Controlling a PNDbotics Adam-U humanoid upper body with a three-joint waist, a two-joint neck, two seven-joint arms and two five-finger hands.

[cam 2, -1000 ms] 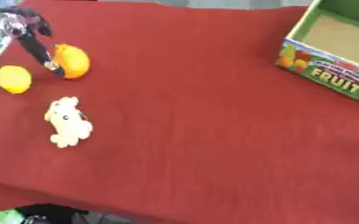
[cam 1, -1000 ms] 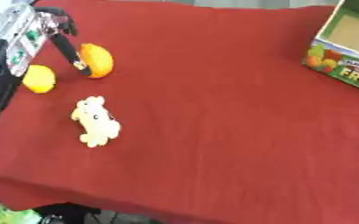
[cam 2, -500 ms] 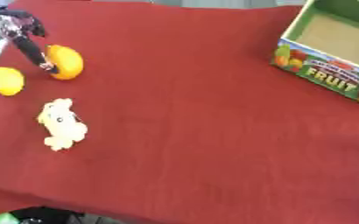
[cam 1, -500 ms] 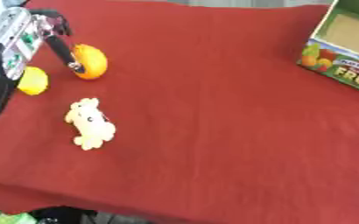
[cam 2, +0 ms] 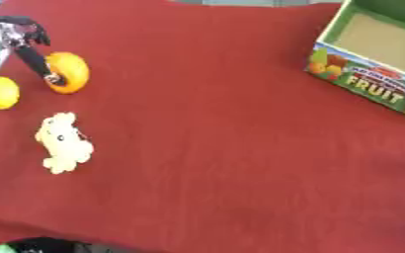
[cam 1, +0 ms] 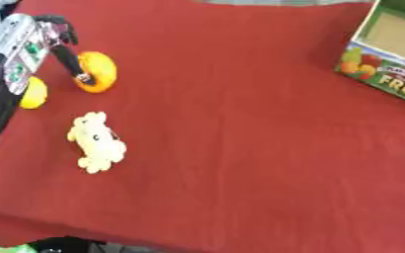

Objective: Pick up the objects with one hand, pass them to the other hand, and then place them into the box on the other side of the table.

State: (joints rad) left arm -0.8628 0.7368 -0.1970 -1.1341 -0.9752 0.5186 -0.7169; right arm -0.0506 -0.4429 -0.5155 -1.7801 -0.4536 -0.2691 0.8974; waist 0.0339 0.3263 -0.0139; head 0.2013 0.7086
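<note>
Three loose items, one box and one hand were recorded on the red cloth table [cam 1: 240, 148].

1. Orange [cam 1: 100, 71]: one, round, smooth-skinned, near the table's far left corner, touching the tip of a dark finger.
2. Lemon [cam 2: 0, 92]: one, yellow, oval, smooth, at the left edge, just beside the orange and apart from it.
3. Plush toy [cam 1: 95, 142]: one, pale cream, lumpy and soft-looking, lying flat near the left edge, nearer than both fruits and apart from them.
4. Box [cam 2: 375, 59]: one, cardboard, open-topped, plain brown inside, green outer wall printed with fruit pictures and the word "FRUIT", at the far right corner, well apart from the other items.
5. Left hand [cam 1: 35, 47]: silver and black, entering from the far left corner; one finger [cam 1: 69, 62] stretched slantwise down onto the orange's left side, fingers not closed round anything.
6. Table covering: one red cloth, matte, slightly wrinkled.
</note>
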